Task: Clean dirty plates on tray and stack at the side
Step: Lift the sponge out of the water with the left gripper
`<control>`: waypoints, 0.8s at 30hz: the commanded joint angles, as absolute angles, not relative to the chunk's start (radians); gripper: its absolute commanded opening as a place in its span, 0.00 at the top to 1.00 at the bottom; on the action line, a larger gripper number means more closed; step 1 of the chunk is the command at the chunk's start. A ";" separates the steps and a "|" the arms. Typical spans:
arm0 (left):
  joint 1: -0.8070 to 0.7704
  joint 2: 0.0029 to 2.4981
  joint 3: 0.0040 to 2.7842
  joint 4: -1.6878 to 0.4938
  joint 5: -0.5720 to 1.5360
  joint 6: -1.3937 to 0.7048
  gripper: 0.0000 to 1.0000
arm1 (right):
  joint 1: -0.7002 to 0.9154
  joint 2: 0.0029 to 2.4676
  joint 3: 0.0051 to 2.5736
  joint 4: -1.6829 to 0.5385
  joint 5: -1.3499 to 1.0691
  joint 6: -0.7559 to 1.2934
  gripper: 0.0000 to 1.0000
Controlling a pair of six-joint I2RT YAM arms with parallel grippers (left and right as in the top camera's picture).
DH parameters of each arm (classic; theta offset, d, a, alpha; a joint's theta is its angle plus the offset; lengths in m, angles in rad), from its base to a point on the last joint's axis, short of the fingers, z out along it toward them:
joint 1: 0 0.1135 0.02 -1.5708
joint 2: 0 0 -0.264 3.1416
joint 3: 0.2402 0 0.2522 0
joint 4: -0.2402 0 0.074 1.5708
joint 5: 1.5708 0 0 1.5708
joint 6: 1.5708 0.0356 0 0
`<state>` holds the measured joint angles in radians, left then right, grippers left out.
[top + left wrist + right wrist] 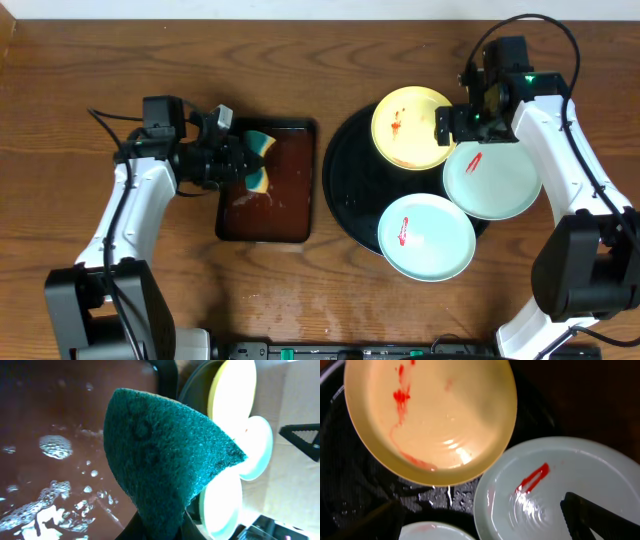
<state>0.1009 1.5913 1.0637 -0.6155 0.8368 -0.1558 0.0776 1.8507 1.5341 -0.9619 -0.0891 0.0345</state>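
- The yellow plate (412, 127) at 1 o'clock on the tray (350, 190) meets the right mint plate (492, 180) at 3 o'clock, just under my right gripper (455, 125). I cannot tell which rim lies on top, so lifting one could drag or tip the other.
- That mint plate overhangs the tray's rim, so a nudge could slide it off onto the table.
- The rims look thin and wet, and a pinch may slip.
- My sponge (257, 163) may drip on the way across.
- My left gripper (240, 160) is clenched on the sponge over the brown tray's (270, 200) 12 o'clock end, pointing toward 3 o'clock.
- My right gripper hangs above the plates, jaws spread, holding nothing.
- The near mint plate (427, 237) sits at 5 o'clock. All three are smeared and none is stacked.
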 commanded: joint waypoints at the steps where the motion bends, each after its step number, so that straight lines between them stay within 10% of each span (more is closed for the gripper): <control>1: 0.109 1.592 1.097 -0.609 0.903 -0.130 0.92 | 0.087 1.852 1.504 -0.923 -0.083 0.009 0.01; 24: 0.105 1.592 1.097 -0.602 0.768 -0.131 0.92 | 0.085 1.852 1.105 -0.266 0.067 0.003 0.45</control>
